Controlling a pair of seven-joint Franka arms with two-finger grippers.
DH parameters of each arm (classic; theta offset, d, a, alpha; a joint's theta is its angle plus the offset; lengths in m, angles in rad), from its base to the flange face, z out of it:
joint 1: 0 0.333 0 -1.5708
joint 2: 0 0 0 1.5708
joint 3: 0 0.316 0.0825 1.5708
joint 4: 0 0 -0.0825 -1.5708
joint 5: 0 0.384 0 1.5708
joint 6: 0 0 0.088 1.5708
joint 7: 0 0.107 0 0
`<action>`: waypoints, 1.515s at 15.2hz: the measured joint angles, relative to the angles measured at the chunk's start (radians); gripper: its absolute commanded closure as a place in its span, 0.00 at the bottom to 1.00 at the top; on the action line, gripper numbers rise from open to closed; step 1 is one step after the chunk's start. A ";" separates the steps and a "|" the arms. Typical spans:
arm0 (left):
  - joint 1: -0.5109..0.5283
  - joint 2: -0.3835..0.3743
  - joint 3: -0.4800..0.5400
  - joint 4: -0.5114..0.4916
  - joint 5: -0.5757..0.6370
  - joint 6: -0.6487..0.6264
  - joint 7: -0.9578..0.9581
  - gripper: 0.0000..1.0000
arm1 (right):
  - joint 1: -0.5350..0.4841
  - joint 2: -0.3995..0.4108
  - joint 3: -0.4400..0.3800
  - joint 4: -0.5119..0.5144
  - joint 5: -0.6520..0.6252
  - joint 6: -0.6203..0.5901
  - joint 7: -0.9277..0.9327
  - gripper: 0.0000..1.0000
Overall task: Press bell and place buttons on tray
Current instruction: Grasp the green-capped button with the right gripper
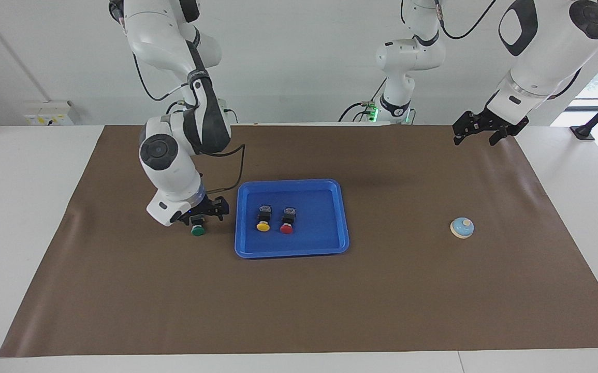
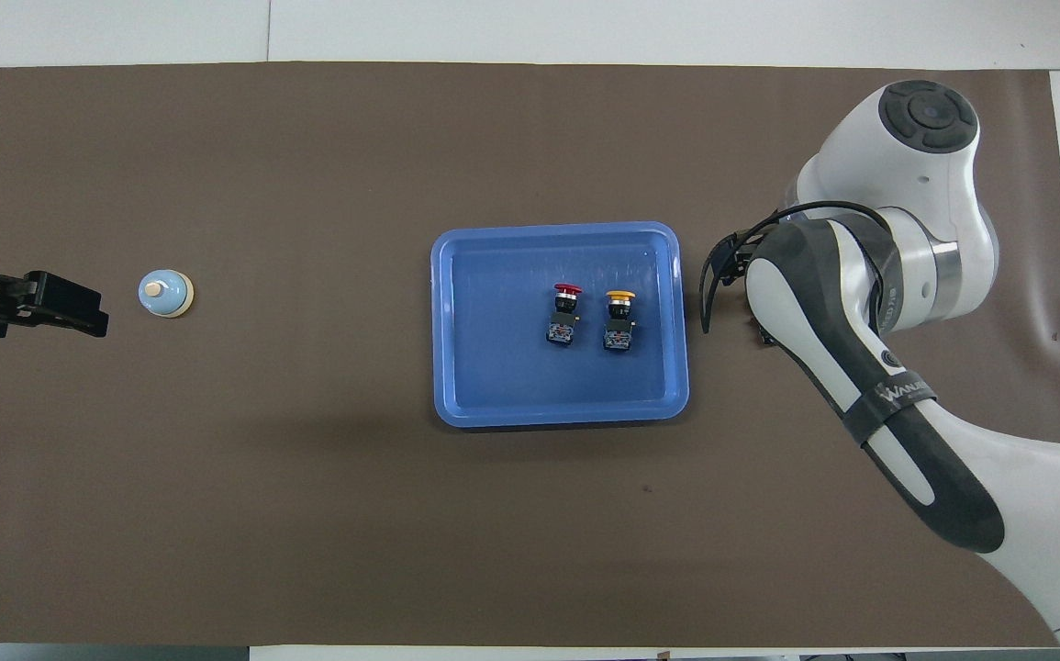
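Now the blue tray (image 1: 292, 248) sits mid-mat on the brown table cover (image 1: 299, 300), and two of the buttons lie in it side by side: the yellow button (image 1: 263, 218) and the red button (image 1: 287, 220), caps pointing away from the robots, the yellow one toward the right arm's end. In the overhead view the red button (image 2: 565, 313) is at about nine o'clock from the yellow button (image 2: 619, 320), the two close but apart, both clear of the tray (image 2: 465, 367) rim. The green button (image 1: 198, 230) lies on the mat just outside the tray, toward the right arm's end. The right gripper (image 1: 203, 211) is low over that button's black body with its fingers spread wide; whether they touch it cannot be told, and only the green cap shows below it. From overhead the right arm's wrist and forearm cover the button almost entirely, and a black cable loops off the wrist beside the tray's edge. The bell (image 1: 462, 227) stands alone well toward the left arm's end, nothing around it; overhead, the bell (image 2: 165, 294) is at roughly three o'clock from the left gripper (image 2: 80, 317). The left gripper (image 1: 477, 132) waits raised over the mat's edge, fingers apart, holding nothing.
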 measured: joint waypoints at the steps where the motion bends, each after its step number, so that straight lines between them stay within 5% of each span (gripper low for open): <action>1: 0.000 0.000 0.000 0.000 0.000 0.000 0.000 0.00 | -0.011 -0.012 0.000 -0.045 0.000 0.036 -0.045 0.00; 5: 0.000 0.000 0.000 0.000 0.000 0.000 0.000 0.00 | -0.018 -0.054 0.004 -0.198 0.000 0.181 -0.106 0.00; 7: 0.000 0.000 0.000 0.000 0.000 0.000 0.000 0.00 | -0.018 -0.067 0.007 -0.243 0.000 0.223 -0.106 0.09; 9: 0.000 0.000 0.000 0.000 0.000 0.000 0.000 0.00 | -0.021 -0.074 0.006 -0.271 0.000 0.244 -0.106 0.41; 11: 0.000 0.000 0.000 0.000 0.000 0.000 0.000 0.00 | -0.032 -0.077 0.005 -0.286 0.000 0.260 -0.106 0.88; 12: 0.000 0.000 0.000 0.000 0.000 0.000 0.000 0.00 | -0.037 -0.078 0.005 -0.287 0.000 0.262 -0.105 1.00; 17: 0.000 0.000 0.000 0.000 0.000 0.000 0.000 0.00 | -0.034 -0.087 0.010 -0.243 0.005 0.226 -0.038 1.00; 20: 0.000 0.000 0.000 0.000 0.000 0.000 0.000 0.00 | 0.026 -0.083 0.019 -0.070 0.038 0.025 0.169 1.00; 23: 0.000 0.000 0.000 0.000 0.000 0.000 0.000 0.00 | 0.153 -0.068 0.024 0.037 0.049 -0.036 0.399 1.00</action>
